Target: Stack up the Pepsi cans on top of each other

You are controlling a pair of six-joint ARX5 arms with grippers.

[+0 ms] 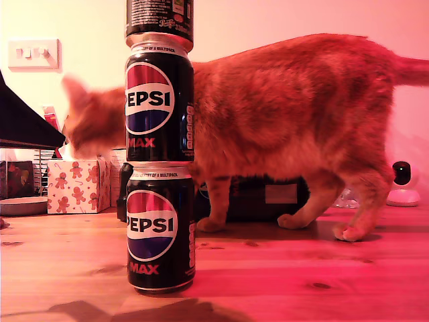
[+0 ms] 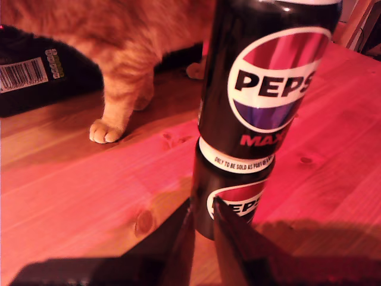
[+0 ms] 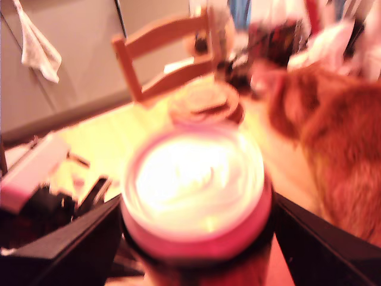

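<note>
Black Pepsi cans (image 1: 159, 168) stacked mid-table (image 1: 301, 275)

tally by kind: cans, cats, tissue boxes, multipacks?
Pepsi cans: 3, stacked: bottom can, middle can, top can
Cats: 1, ginger cat
Tissue boxes: 1, gingerbread-print box
Multipacks: 1, dark multipack
Total: 6

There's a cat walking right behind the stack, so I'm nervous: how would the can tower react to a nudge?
Probably tips easily: three Pepsi cans stand tall on one narrow base. My second gripper flanks the top can, perhaps steadying it. The cat passes close behind.
</note>
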